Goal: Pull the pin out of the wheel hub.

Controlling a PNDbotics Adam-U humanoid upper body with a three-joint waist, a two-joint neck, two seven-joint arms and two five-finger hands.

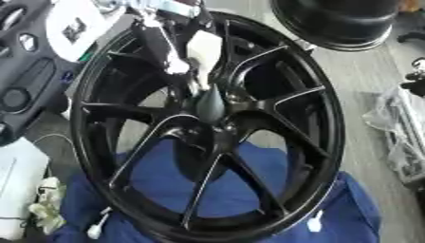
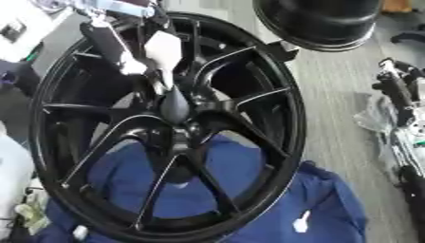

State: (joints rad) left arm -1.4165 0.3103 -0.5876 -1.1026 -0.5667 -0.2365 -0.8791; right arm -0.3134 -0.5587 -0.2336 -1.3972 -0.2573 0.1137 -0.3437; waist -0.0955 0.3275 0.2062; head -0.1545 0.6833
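A large black spoked wheel (image 1: pixel 274 102) lies tilted on a blue cloth (image 1: pixel 166 185) and fills most of both views. A dark, cone-shaped pin (image 1: pixel 210 105) stands up out of the hub (image 1: pixel 217 130) at its centre. My left hand (image 1: pixel 179 57) reaches down from the top edge, its black fingers with white pads curled. A white hex-headed bolt runs down onto the top of the pin, with a finger beside it. My right hand (image 2: pixel 395 85) shows as a black jointed shape at the right edge, away from the wheel, its fingers relaxed.
A second black rim (image 1: pixel 336 21) sits at the top right, close to the wheel's edge. The dark shell of my left arm shows at the left. Clear plastic wrapping (image 1: pixel 398 128) is on the grey floor at the right, and white objects (image 1: pixel 16 185) are at the lower left.
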